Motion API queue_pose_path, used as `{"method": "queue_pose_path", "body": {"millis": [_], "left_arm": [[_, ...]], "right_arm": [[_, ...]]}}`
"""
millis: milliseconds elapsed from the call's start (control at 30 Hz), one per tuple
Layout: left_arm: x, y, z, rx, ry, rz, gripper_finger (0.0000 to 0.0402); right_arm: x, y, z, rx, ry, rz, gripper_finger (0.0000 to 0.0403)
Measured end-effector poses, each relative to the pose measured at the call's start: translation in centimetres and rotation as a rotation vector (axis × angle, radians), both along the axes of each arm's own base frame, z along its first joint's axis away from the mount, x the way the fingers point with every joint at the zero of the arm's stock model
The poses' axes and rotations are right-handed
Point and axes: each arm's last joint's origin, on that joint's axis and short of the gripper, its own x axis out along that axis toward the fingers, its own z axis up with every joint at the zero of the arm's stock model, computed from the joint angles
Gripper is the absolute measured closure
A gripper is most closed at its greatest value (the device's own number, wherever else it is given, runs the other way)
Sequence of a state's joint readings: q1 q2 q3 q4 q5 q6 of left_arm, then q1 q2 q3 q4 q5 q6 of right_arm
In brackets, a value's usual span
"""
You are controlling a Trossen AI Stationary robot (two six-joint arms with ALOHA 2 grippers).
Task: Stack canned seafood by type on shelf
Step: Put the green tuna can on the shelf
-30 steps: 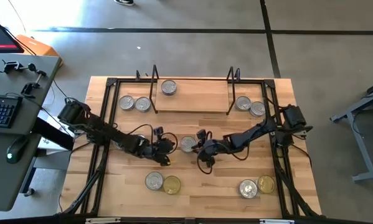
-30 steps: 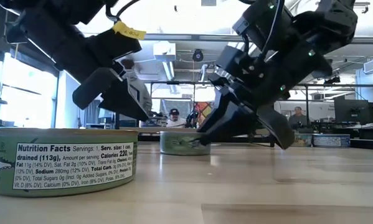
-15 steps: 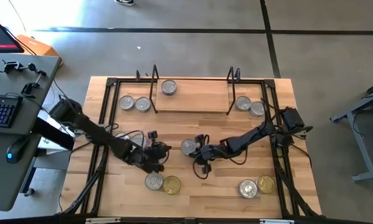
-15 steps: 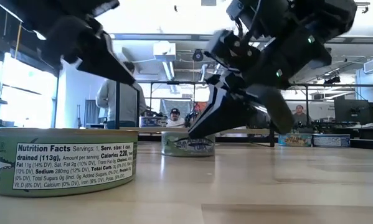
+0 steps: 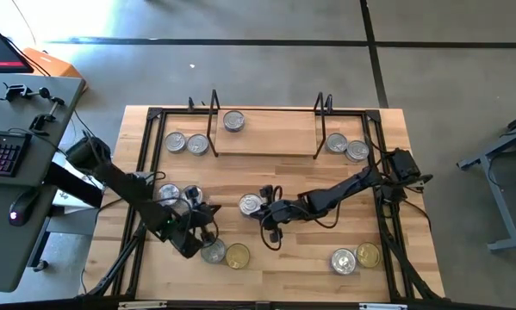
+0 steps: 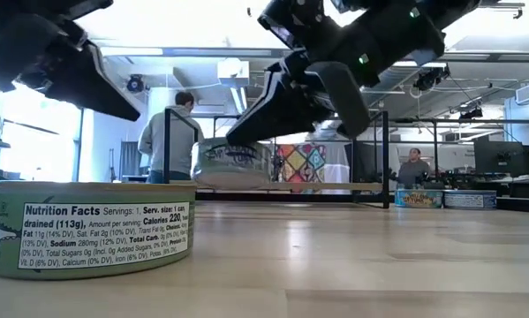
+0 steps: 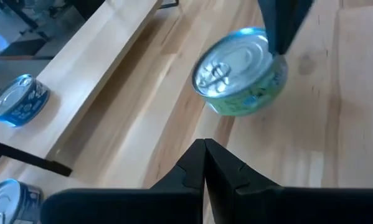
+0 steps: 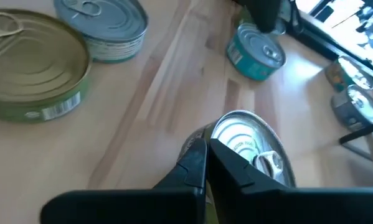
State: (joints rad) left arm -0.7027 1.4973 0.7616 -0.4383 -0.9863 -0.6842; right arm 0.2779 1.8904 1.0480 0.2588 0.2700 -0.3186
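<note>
A green-labelled tin of canned seafood with a silver lid hangs above mid-table, and my right gripper is shut on it. In the low view the tin floats over the wood. My left gripper is shut and empty, to the tin's left. The shelf stands at the far edge with one tin resting on its board. My right gripper pinches the tin's rim on the side nearest the arm, between its two fingers. The fingers slant down from the table's right. One finger shows over the lid's edge. The tin is lifted clear of the table, lid up, slightly tilted.
Silver and gold tins sit in pairs near the front and front right. More tins flank the shelf. Two tins lie beside my left arm. A black frame runs along the table's sides.
My right gripper has taken hold of the middle tin and raised it off the table, carrying it a little toward the left edge. My left gripper has drawn back from that tin toward the table's near left.
</note>
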Motion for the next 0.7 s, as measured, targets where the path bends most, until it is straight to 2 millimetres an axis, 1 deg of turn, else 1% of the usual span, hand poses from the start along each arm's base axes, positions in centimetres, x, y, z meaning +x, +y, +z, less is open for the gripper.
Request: {"method": "queue_pose_path", "body": {"millis": [133,200,267,333,400,500,600,700], "left_arm": [[-0.3,-0.6,-0.8,0.001,-0.004,0.009,0.0401],[-0.2,-0.7,-1.2,0.007,-0.009,0.018,0.0401],[-0.3,-0.8,-1.5,0.007,-0.004,0.021,0.0401],[-0.2,-0.9,-1.8,0.003,-0.007,0.029,0.0401],[-0.2,-0.9,-2.0,0.001,-0.006,0.036,0.0401],[-0.1,-1.0,-2.3,0.006,-0.008,0.041,0.0401],[0.0,-1.0,-2.5,0.012,-0.013,0.044,0.0401],[0.0,-1.1,-2.5,0.01,-0.024,0.046,0.0401]], "right_arm": [[0.5,-0.1,0.7,-0.034,-0.011,-0.01,0.0403],[0.8,-0.6,1.1,-0.068,-0.007,-0.041,0.0403],[1.1,-1.4,1.5,-0.117,0.004,-0.091,0.0403],[1.4,-2.8,2.1,-0.156,0.015,-0.147,0.0403],[1.9,-4.4,2.7,-0.17,0.021,-0.191,0.0403],[2.3,-7.8,3.2,-0.197,0.062,-0.257,0.0403],[2.4,-11.8,3.4,-0.208,0.09,-0.347,0.0403],[2.0,-16.2,3.3,-0.178,0.104,-0.432,0.0403]]}}
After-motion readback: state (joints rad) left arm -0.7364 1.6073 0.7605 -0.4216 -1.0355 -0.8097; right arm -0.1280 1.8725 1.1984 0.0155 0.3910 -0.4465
